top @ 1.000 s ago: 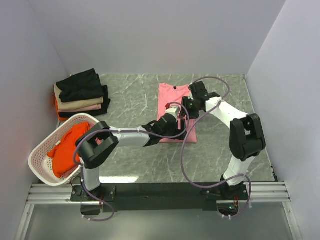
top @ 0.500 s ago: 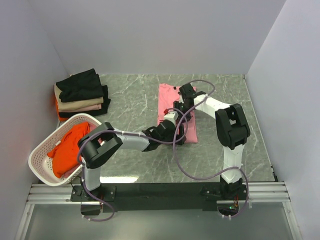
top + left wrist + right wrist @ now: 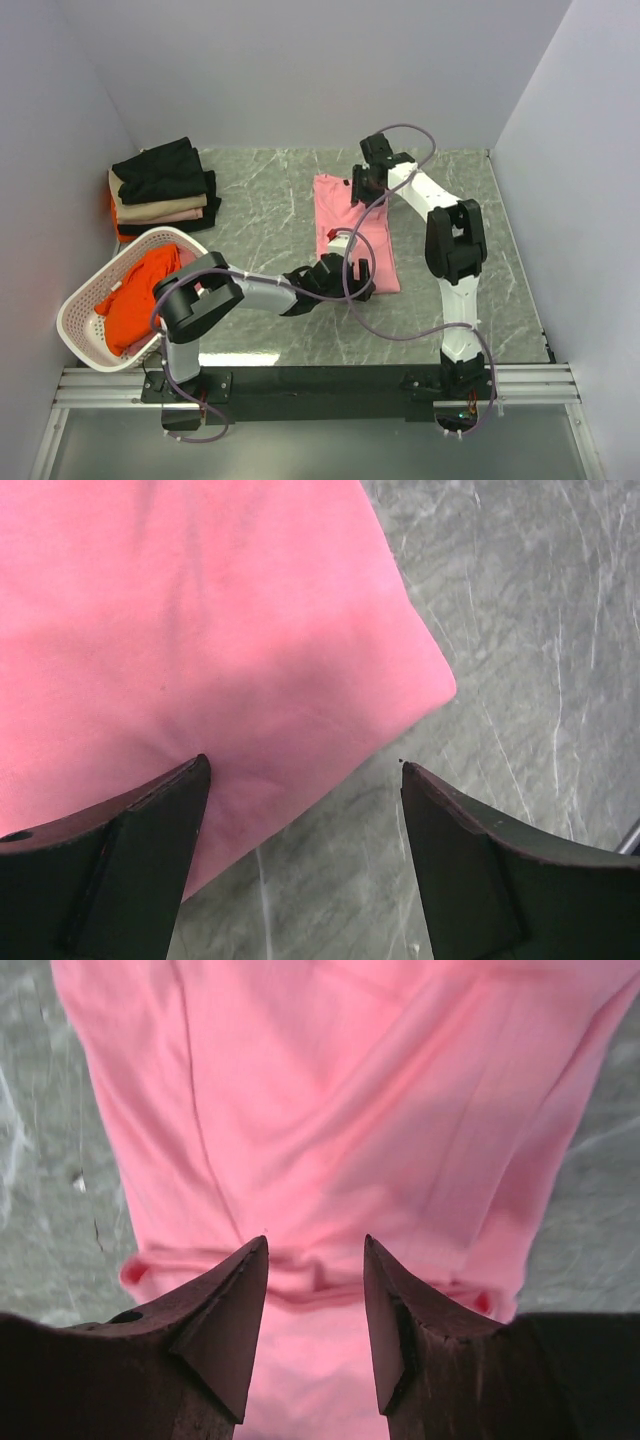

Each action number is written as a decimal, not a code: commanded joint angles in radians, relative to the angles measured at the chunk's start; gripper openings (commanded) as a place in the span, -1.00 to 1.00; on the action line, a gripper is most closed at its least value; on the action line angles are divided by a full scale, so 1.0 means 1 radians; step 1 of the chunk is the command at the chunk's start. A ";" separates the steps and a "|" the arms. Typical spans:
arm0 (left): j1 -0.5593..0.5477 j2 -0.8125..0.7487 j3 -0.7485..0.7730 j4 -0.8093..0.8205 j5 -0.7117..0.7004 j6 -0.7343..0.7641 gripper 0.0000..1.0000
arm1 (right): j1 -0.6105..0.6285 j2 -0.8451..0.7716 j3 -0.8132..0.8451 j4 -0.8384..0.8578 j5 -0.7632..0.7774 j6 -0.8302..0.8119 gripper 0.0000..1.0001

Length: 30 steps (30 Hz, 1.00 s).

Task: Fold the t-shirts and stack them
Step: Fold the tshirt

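Observation:
A light pink t-shirt (image 3: 378, 240), folded into a long strip, lies flat mid-table. My left gripper (image 3: 358, 285) is open at its near end; in the left wrist view (image 3: 300, 770) one finger (image 3: 150, 820) rests over the pink cloth (image 3: 200, 630) and the other over bare table by a corner of the shirt. My right gripper (image 3: 358, 190) is open at the shirt's far end; in the right wrist view (image 3: 315, 1245) it hovers over a cross fold in the pink cloth (image 3: 330, 1110). Folded black, beige and pink shirts (image 3: 163, 188) are stacked at the back left.
A white perforated basket (image 3: 78, 310) stands at the near left with an orange-red shirt (image 3: 135, 292) in it. Grey walls close in the table on three sides. Purple cables loop above the pink shirt's near end.
My right gripper moved from the shirt's middle to its far end. My left gripper slid toward the near end. The pink shirt lies slightly nearer.

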 commanded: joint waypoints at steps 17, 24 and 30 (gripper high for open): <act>-0.037 -0.326 0.028 -0.350 -0.136 0.005 0.75 | -0.011 -0.581 -0.636 0.130 0.045 0.052 0.10; -0.035 -0.369 -0.061 -0.419 -0.198 -0.052 0.76 | -0.004 -0.742 -0.889 0.167 0.050 0.099 0.11; -0.023 -0.387 -0.131 -0.434 -0.228 -0.121 0.75 | -0.004 -0.821 -1.023 0.181 0.051 0.130 0.11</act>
